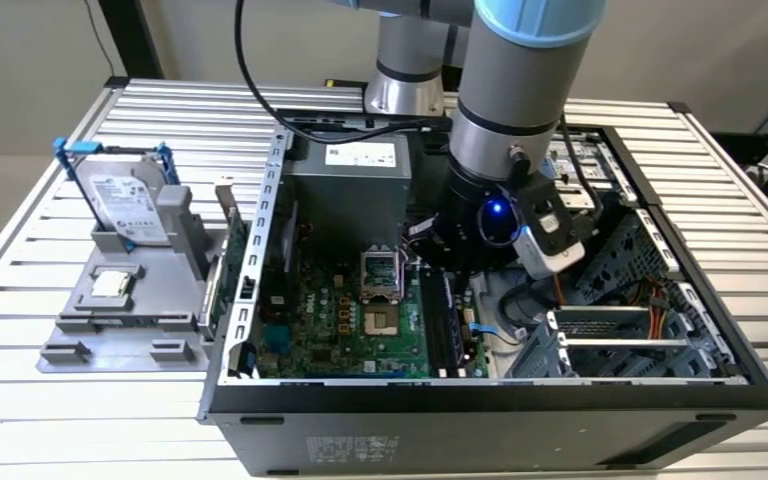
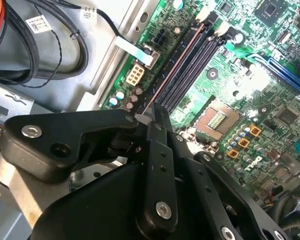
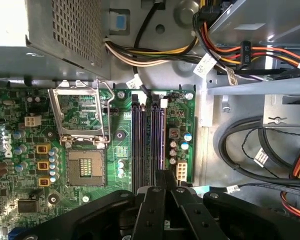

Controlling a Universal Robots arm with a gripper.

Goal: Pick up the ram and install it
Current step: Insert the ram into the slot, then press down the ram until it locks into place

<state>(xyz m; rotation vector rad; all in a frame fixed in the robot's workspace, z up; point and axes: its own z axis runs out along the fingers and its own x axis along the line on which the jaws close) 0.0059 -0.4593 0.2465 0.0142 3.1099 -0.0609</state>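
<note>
Jaws [image 3: 162, 186] closed together above the motherboard's [image 3: 115, 135] memory slots [image 3: 147, 140], arm pointing down.

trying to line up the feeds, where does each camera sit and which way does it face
Exterior view: off the arm and above, looking down into the open computer case on the slatted table; the arm reaches in.
First wrist view: on the arm, looking down past the gripper at the motherboard and its memory slots.
Second wrist view: on the arm, looking slantwise past the gripper along the same slots.
Shared: both wrist views show the slots, the CPU socket and bundled cables.
</note>
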